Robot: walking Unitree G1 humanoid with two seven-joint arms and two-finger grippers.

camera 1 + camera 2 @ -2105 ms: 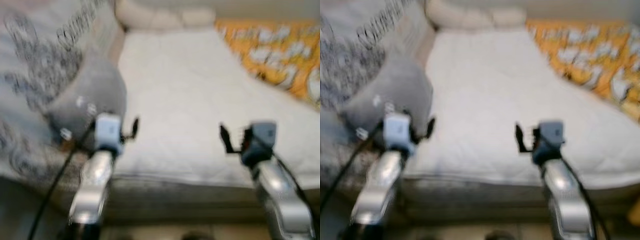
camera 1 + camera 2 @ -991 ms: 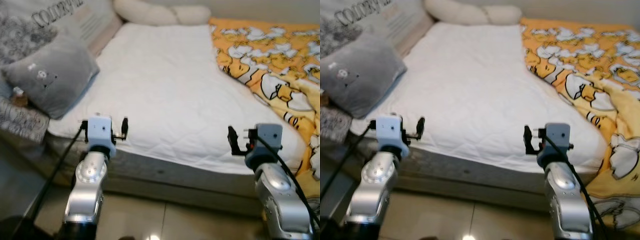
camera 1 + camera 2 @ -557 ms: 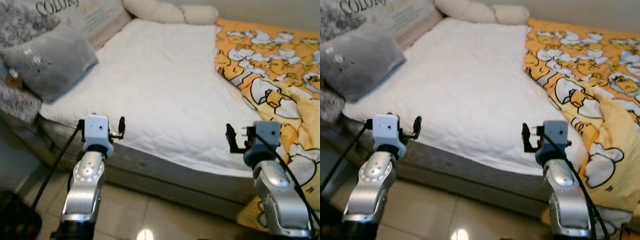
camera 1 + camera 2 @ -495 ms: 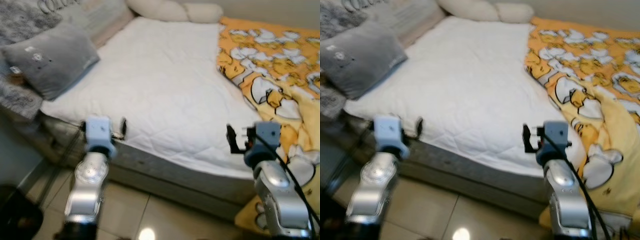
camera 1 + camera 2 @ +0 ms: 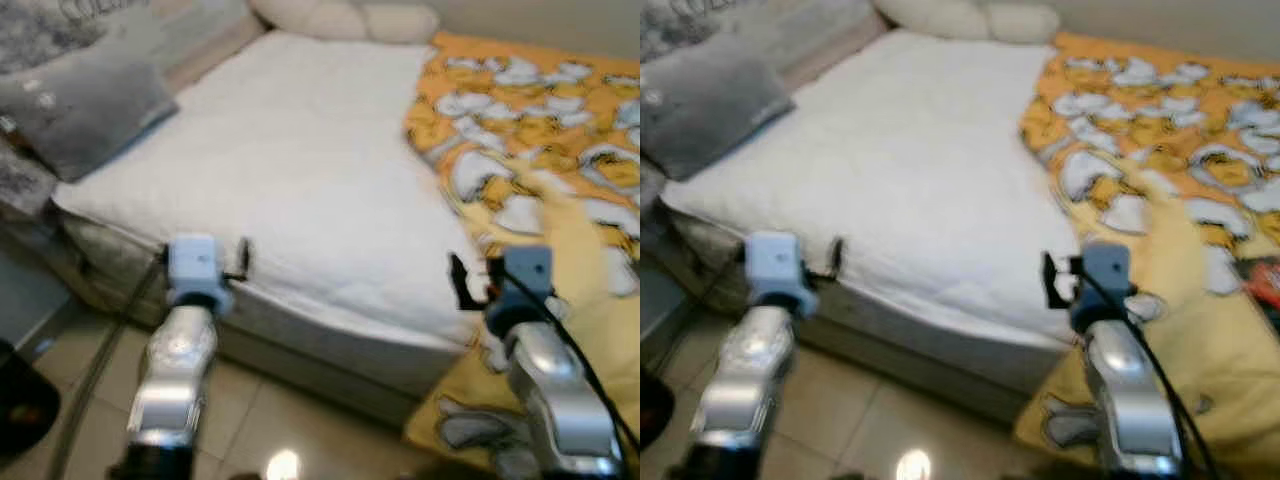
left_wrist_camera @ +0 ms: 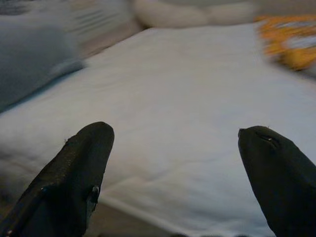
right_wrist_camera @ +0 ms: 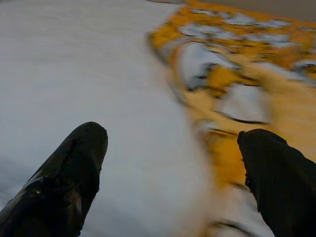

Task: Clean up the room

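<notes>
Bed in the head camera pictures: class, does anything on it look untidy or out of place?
Yes. The orange blanket is bunched to the robot's right and spills off the bed's foot corner down to the floor, leaving the white mattress bare.

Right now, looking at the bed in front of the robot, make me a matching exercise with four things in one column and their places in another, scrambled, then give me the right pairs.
Things:
1. square grey cushion
2. orange blanket with white cartoon print
3. long cream bolster pillow
4. small red object

Places:
A. far end of the white mattress
B. draped over the bed's right side, spilling toward the floor
C. left edge of the bed
D. lying on the blanket at far right

Pairs: 1-C, 2-B, 3-A, 4-D
</notes>
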